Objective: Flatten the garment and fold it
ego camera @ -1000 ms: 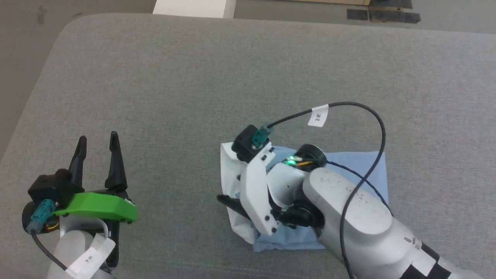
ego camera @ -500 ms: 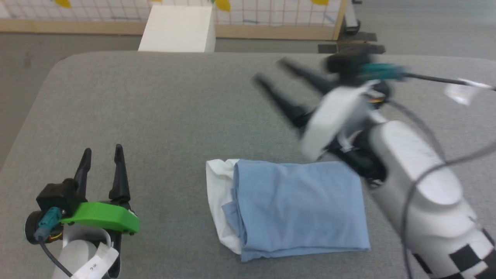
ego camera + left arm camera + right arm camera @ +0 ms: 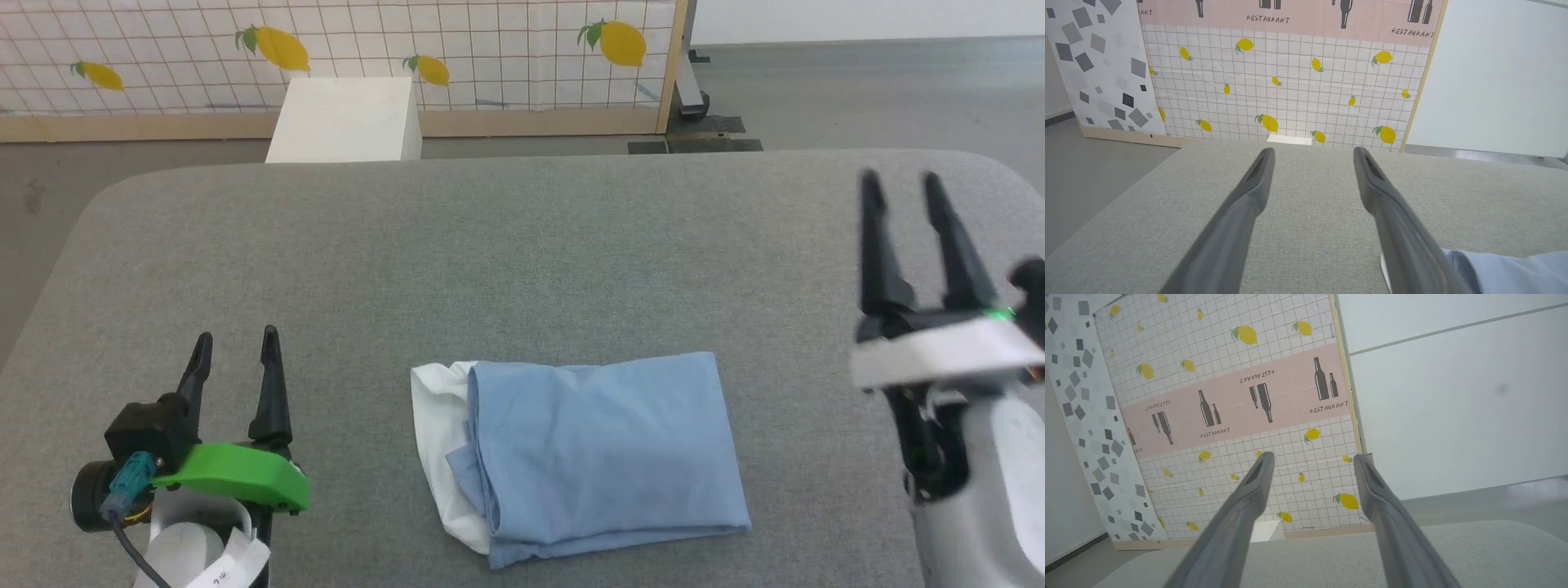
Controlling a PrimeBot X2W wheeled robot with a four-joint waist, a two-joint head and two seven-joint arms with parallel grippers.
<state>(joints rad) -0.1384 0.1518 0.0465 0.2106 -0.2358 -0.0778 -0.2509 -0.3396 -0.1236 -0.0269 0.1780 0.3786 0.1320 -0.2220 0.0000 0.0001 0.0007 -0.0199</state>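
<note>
The garment (image 3: 604, 453), folded into a soft light blue rectangle with white fabric showing along its left edge, lies low in the middle of the head view on the tabletop (image 3: 506, 253), a grey woven surface with rounded corners. Beyond it are a white box (image 3: 343, 121), a gridded lemon-print screen (image 3: 490, 41) and a grey floor (image 3: 857, 90). The left hand (image 3: 237, 336), lower left, and the right hand (image 3: 900, 175), at the right edge, each have fingers spread wide and empty, apart from the cloth.
</note>
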